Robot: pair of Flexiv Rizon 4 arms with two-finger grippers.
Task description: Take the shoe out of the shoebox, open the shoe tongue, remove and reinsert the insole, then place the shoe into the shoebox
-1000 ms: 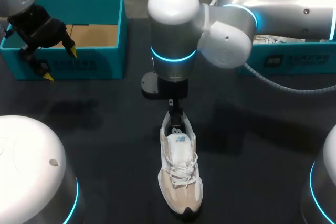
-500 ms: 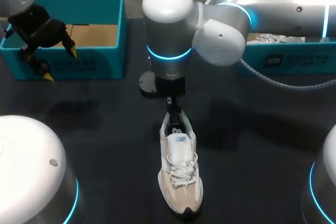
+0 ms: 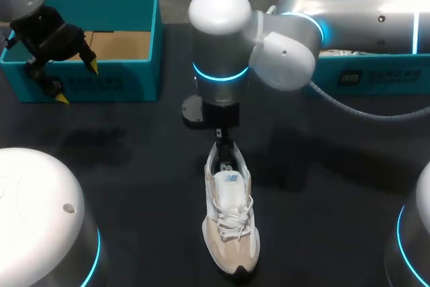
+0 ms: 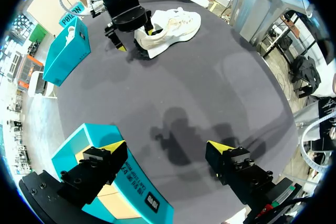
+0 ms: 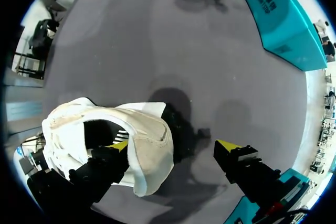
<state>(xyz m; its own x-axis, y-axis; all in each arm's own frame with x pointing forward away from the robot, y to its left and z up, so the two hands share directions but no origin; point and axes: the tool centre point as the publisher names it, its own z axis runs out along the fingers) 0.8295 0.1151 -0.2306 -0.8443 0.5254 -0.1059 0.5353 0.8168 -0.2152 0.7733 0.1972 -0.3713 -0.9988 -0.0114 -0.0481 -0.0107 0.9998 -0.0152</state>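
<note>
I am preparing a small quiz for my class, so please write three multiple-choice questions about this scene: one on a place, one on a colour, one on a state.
1. Where is the shoe?
A) inside a shoebox
B) on the table
C) held up in the air

2. What colour are the left shoebox and the right shoebox?
A) red
B) teal
C) white

3. How is the left gripper?
A) open and empty
B) shut on the shoe
C) shut on an insole

Answers:
1 B, the shoe rests on the dark table between the boxes.
2 B, the walls of both boxes are teal.
3 A, its yellow tips stand apart with nothing between them.
</note>
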